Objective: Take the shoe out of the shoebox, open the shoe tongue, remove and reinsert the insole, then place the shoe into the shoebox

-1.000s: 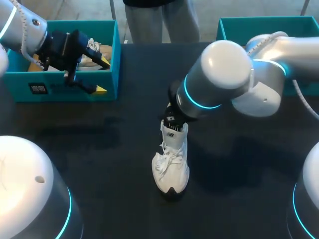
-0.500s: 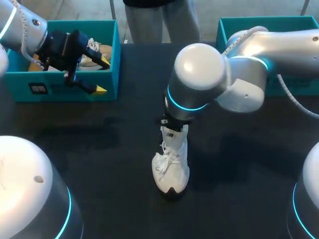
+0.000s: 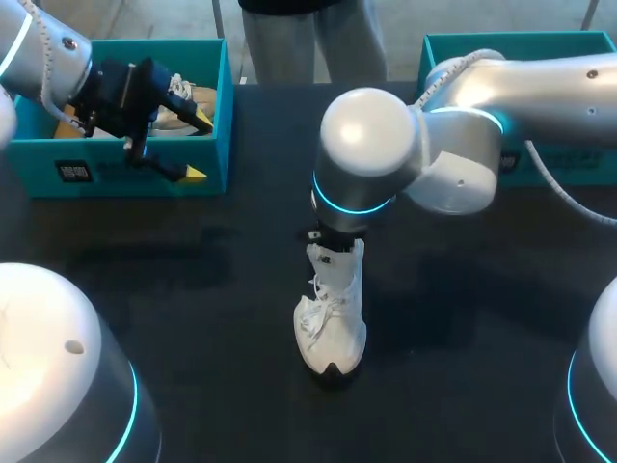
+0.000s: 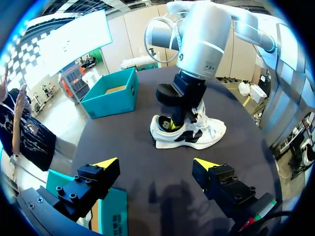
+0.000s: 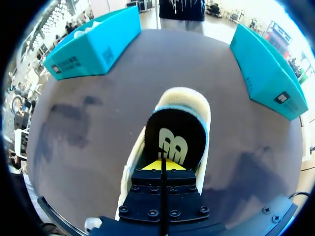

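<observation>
Item one: white lace-up shoe (image 3: 333, 323), out of its box, stood upright on its sole at the middle of the dark table (image 3: 193, 289), toe toward the near edge, heel toward the far edge, laces loose. Its black insole (image 5: 174, 132) lay inside, visible through the opening. Item two: right gripper (image 5: 162, 165), arm entered from the right edge and bent down over the shoe's heel end; fingers pressed together with only a thin seam between them, yellow tip set within the heel opening against the rear of the insole; whether they pinched the insole could not be told. Item three: left gripper (image 4: 156, 162), held above the near wall of the left shoebox (image 3: 125, 169), jaws spread wide, nothing between them, well apart from the shoe. Item four: left shoebox, teal, open, at the far left corner, with a second pale shoe (image 3: 183, 101) lying inside. Item five: right shoebox (image 3: 501, 39), teal, open, at the far right corner, partly hidden behind the right arm.
</observation>
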Motion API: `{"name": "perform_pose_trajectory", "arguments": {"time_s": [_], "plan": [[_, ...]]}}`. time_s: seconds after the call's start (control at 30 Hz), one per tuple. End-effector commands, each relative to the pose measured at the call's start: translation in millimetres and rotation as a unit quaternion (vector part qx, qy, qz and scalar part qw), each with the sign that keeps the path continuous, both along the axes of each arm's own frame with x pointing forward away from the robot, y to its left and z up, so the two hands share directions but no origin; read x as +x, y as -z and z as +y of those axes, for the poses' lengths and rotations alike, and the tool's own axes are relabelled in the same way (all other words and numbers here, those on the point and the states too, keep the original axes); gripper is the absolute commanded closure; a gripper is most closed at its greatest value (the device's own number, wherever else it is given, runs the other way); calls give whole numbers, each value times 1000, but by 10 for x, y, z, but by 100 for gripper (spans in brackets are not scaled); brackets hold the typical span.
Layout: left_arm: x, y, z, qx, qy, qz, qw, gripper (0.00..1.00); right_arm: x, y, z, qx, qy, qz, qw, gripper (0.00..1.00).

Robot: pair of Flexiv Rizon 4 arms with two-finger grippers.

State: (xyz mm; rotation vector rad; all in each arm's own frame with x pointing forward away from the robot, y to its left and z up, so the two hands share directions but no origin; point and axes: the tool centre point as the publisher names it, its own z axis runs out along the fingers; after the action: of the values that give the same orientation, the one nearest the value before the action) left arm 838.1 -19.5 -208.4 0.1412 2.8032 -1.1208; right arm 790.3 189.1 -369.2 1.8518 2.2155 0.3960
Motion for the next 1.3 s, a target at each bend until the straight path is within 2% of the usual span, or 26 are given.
{"name": "perform_pose_trajectory", "arguments": {"time_s": [0.03, 0.23, 0.37, 0.83, 0.93, 1.1, 1.3], "plan": [[-5, -3, 3, 2, 0, 0, 1000, 0, -50, -189, -11, -9, 1, -16, 1000, 100], [-5, -3, 3, 2, 0, 0, 1000, 0, 84, -150, -12, -21, 0, -44, 999, 100], [-5, -3, 3, 2, 0, 0, 1000, 0, 155, -40, -16, -29, 9, -59, 998, 100], [-5, -3, 3, 2, 0, 0, 1000, 0, 159, 277, -68, -35, 14, -27, 999, 100], [-5, -3, 3, 2, 0, 0, 1000, 0, 125, 244, -94, -34, 17, -28, 999, 100], [-5, -3, 3, 2, 0, 0, 1000, 0, 103, 44, -117, -40, 19, -55, 998, 100], [-5, -3, 3, 2, 0, 0, 1000, 0, 198, -54, -115, -34, 20, -86, 996, 100]]}}
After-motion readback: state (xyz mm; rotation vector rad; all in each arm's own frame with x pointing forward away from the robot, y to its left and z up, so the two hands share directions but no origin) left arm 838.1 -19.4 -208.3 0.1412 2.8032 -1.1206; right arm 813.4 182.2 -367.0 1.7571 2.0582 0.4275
